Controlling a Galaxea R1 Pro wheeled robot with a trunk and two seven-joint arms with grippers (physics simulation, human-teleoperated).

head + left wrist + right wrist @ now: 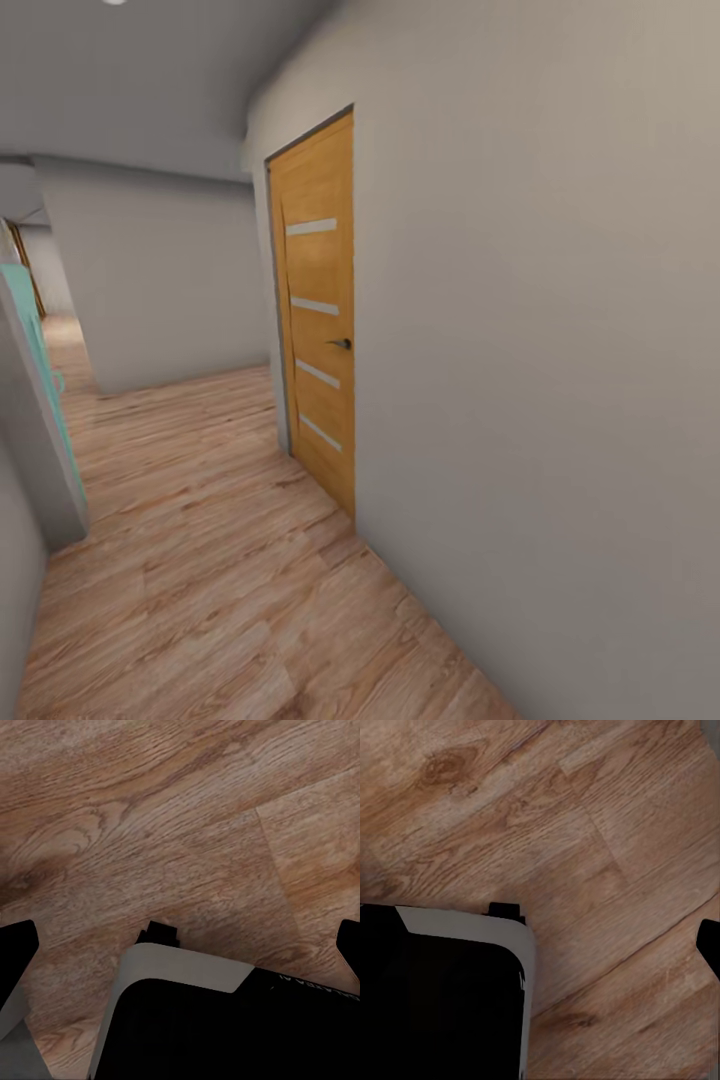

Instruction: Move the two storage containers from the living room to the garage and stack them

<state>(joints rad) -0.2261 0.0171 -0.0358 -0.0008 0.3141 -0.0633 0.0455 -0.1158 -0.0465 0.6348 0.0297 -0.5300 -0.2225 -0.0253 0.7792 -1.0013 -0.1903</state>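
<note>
Wood plank floor [200, 600] lies nearest in the head view, running down a narrow hallway. A plain grey wall [540, 400] flanks the right side, with a closed wooden door [318, 320] set in it; a teal panel [40, 380] stands at the left. Neither storage container is visible in any view, and no garage concrete is seen.

Both wrist views look down on planks and the robot's dark base [210, 1027]. Left tool [180, 945]: dark tips at both frame edges, apparently spread, nothing between. Right tool: one tip [710, 945] visible; state cannot be determined.

Risk: the corridor is tight; a drifting base could scrape the right wall or door frame.
</note>
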